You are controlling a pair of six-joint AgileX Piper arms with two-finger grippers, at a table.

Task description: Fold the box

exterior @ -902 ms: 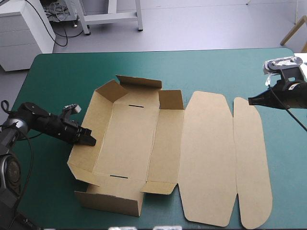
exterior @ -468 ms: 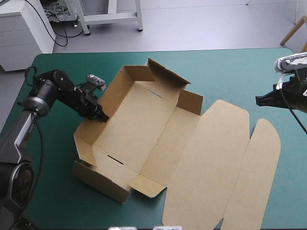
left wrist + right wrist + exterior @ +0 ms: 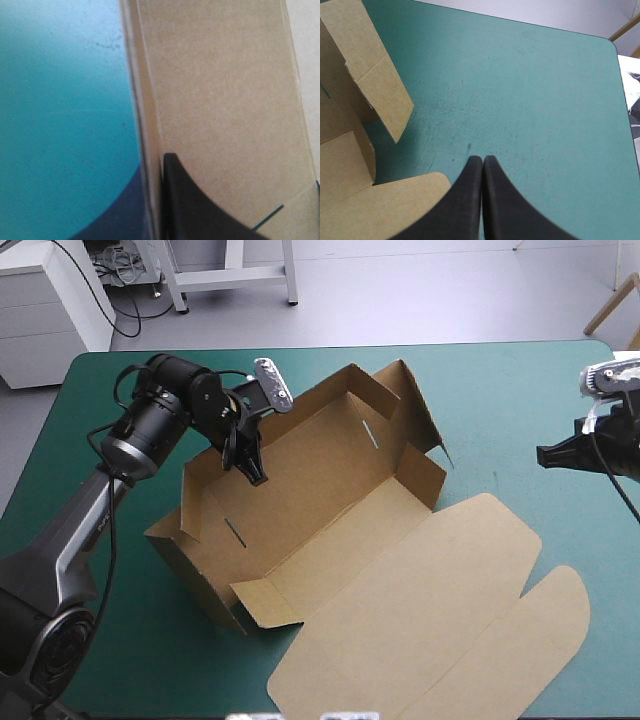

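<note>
The left gripper (image 3: 250,468) is pinching the box (image 3: 330,495), its black fingers (image 3: 200,210) nearly pressed together on the top edge of one long wall (image 3: 220,100). One finger is lying against the wall's inner face. The teal-green tabletop (image 3: 60,100) is showing just beyond the wall's outer side. The brown box is standing as an open tray set at a slant on the tabletop, with its walls raised. Its lid (image 3: 430,610) is lying flat on the side away from this gripper. The right gripper (image 3: 483,159) is hanging over bare tabletop (image 3: 535,90) with its fingers pressed together into one point and nothing between them. From that gripper, a raised end flap (image 3: 380,85) is standing ahead and off to one side, and the lid's rounded edge (image 3: 385,215) is lying near its fingers.
</note>
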